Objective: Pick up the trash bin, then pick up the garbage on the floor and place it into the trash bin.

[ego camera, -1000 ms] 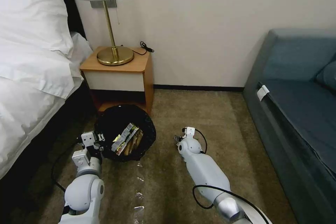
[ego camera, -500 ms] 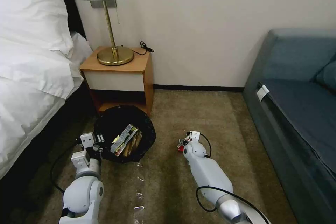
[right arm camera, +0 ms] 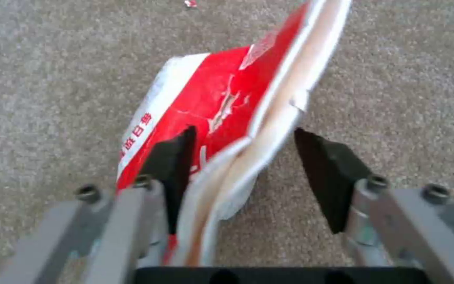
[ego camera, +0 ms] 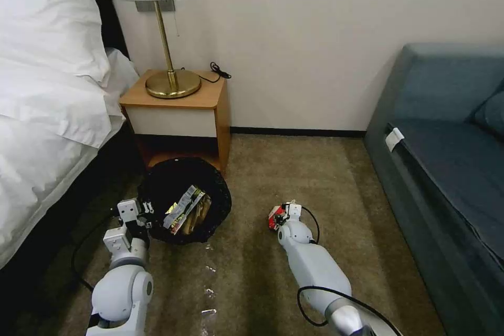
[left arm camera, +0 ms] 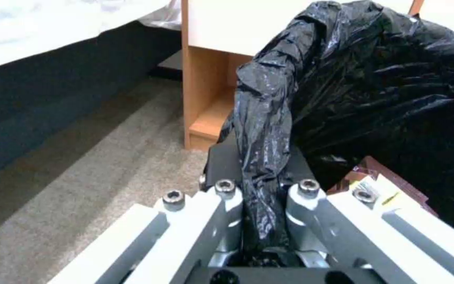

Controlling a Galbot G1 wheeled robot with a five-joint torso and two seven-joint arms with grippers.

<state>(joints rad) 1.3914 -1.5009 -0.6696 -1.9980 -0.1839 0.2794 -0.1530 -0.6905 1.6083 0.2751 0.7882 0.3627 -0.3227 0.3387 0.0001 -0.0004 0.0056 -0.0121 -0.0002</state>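
the small round black-lined trash bin (ego camera: 186, 199) was clamped by its bag rim in the left end effector (left arm camera: 261, 189), kept open for litter; the crumpled red-and-white carton (right arm camera: 211, 114) was straddled on the carpet by the right end effector (right arm camera: 242, 157), its fingers apart for gripping.

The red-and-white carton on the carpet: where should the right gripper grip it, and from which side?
Grip the red-and-white carton across its flattened open edge, from above, probably. That thin pale edge stands up off the carpet between the open fingers of the right gripper, one on each face, so closing should pinch it.

Glossy crinkled black plastic bin liner (left arm camera: 353, 79); creased paper carton (right arm camera: 211, 106); rough carpet (ego camera: 325, 178)
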